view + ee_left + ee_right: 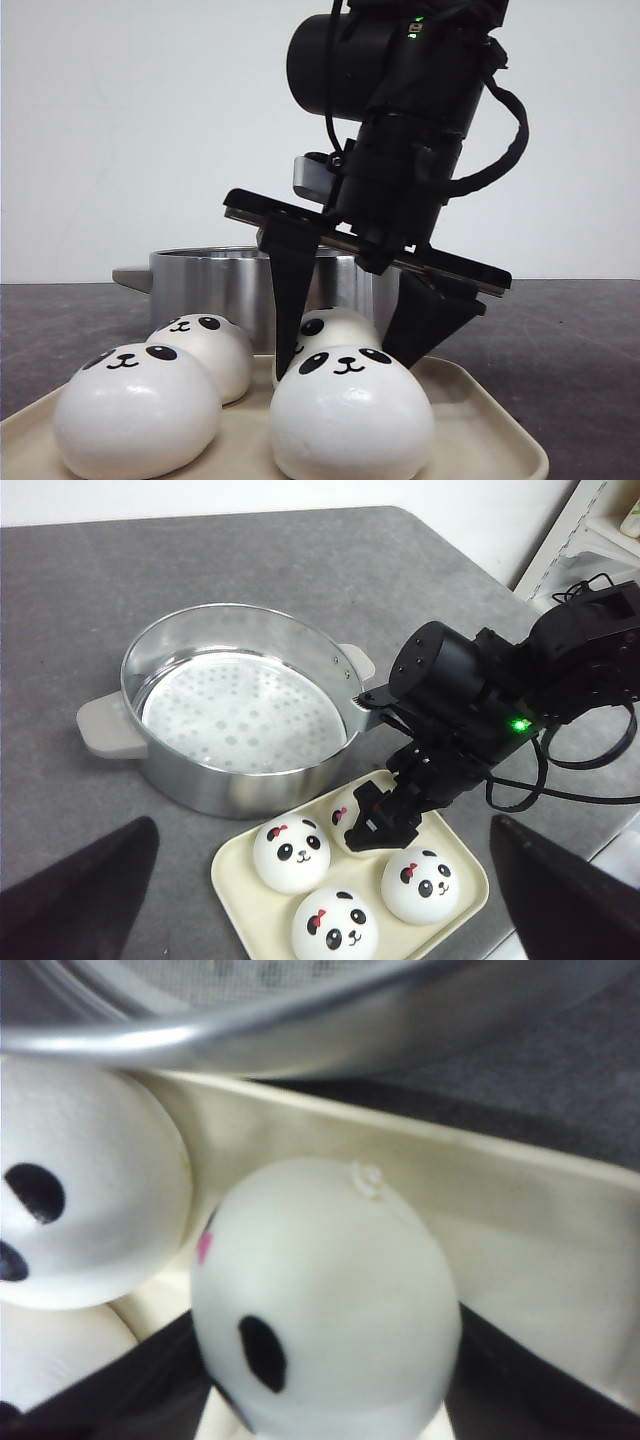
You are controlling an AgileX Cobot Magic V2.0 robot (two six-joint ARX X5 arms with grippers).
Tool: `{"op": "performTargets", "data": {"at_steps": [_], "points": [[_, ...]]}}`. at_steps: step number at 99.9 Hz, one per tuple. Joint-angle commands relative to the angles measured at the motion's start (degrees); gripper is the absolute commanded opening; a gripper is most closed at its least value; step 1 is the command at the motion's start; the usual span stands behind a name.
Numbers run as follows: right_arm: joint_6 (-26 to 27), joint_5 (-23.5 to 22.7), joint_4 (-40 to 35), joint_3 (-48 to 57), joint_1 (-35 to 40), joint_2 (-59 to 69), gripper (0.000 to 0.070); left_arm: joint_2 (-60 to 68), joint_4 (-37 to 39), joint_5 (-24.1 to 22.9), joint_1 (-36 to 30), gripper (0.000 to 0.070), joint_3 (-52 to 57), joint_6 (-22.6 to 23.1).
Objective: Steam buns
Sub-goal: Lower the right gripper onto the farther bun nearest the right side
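The four buns are all sitting on the cream tray, and the steel steamer pot just beside the tray is standing with nothing on its perforated plate, so the task is judged to be at its first transfer: no bun has yet been placed, and all four are left to move. The right gripper is reaching down over the rear bun on the pot side of the tray, its two black fingers straddling that bun; in the right wrist view the bun is filling the space between the dark jaws, which appear to be touching or nearly touching both of its sides, though a firm squeeze cannot be confirmed and the bun seems not yet lifted off the tray. The left gripper is hanging above the scene with its fingers spread wide and nothing between them. The nearer buns, one of them in front and one at the left, are resting untouched, faces toward the front camera. The supporting surface is a dark grey, finely textured table; behind it a plain white wall is showing, and at one edge of the left wrist view part of a pale shelf unit is standing.
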Motion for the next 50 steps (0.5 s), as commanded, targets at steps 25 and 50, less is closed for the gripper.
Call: {"op": "performTargets", "data": {"at_steps": [25, 50], "points": [[-1.05, 3.08, -0.87, -0.37, 0.44, 2.51, 0.0, 0.28, -0.96, -1.42, -0.26, 0.0672, 1.05, 0.81], [-3.28, 5.7, -0.9, 0.09, 1.44, -4.09, 0.0, 0.28, -0.72, -1.53, -0.26, 0.0672, 1.07, 1.01]]}}
